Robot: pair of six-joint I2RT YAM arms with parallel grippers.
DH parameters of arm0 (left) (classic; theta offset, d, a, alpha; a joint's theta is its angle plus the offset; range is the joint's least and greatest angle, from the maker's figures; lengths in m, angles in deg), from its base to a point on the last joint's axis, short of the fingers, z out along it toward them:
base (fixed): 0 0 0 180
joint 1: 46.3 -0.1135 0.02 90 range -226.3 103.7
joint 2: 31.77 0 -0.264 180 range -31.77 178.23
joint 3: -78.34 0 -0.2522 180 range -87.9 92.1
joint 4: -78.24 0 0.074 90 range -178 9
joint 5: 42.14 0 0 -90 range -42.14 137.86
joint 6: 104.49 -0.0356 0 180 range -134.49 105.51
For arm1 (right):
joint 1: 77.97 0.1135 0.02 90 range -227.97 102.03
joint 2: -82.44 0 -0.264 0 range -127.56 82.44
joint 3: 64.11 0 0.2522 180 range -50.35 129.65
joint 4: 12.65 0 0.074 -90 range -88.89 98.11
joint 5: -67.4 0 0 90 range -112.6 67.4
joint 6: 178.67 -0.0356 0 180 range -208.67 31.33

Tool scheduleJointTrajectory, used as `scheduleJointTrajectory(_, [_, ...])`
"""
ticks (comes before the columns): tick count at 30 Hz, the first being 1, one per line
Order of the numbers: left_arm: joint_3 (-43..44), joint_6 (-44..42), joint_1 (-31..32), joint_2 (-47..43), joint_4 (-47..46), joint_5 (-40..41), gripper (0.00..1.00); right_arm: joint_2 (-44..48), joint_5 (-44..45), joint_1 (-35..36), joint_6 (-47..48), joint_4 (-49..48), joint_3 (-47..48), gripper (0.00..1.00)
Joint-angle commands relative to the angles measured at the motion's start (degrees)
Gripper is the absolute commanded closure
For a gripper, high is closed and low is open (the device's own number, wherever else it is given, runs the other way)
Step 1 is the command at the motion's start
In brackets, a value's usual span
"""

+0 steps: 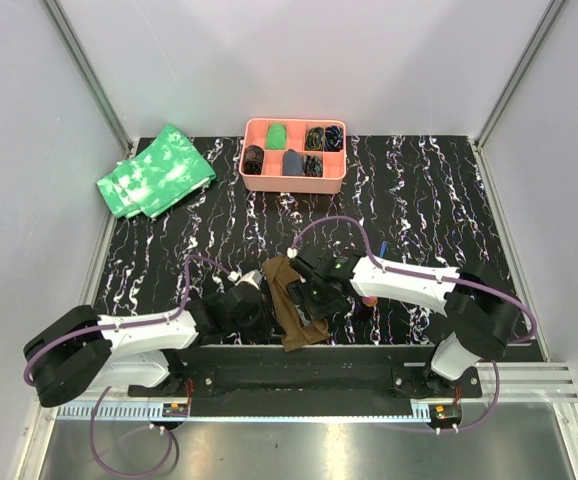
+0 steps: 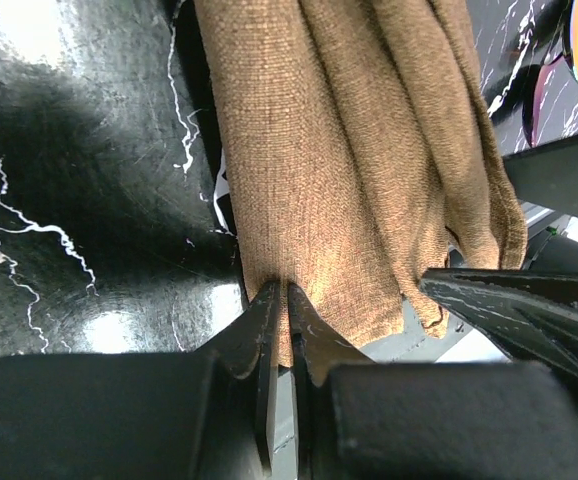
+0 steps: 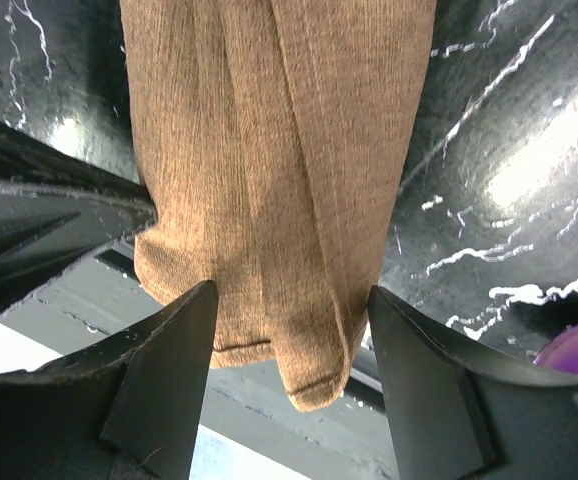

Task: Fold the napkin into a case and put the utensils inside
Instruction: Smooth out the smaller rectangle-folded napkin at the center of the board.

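Black marbled worktop (image 1: pixel 449 200), napkin (image 1: pixel 291 300) bunched into a long strip at near centre with its near end over the near edge, left claw (image 2: pixel 284 300) pinched shut on its left edge, right claw (image 3: pixel 289 295) wide open straddling that end, pink-red utensil tip (image 1: pixel 368 299) just right.

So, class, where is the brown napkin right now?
In the top view the napkin lies bunched at the near edge of the table, between the left tool, pinching its edge, and the right tool straddling it.
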Motion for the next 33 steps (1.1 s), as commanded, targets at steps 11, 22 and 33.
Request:
scheduleJointTrajectory(11, [-0.29,1.01,0.66,1.68,-4.62,1.54,0.91,-1.11,5.63,2.82,-1.5,4.82,6.04,0.28])
scheduleJointTrajectory(22, [-0.02,1.71,0.74,1.33,-4.45,1.89,0.91,-3.48,5.01,5.8,-2.72,4.73,7.44,0.29])
scheduleJointTrajectory(33, [0.07,2.15,1.01,1.42,-5.15,1.81,0.91,-6.3,10.37,7.12,-3.43,7.63,9.46,0.44])
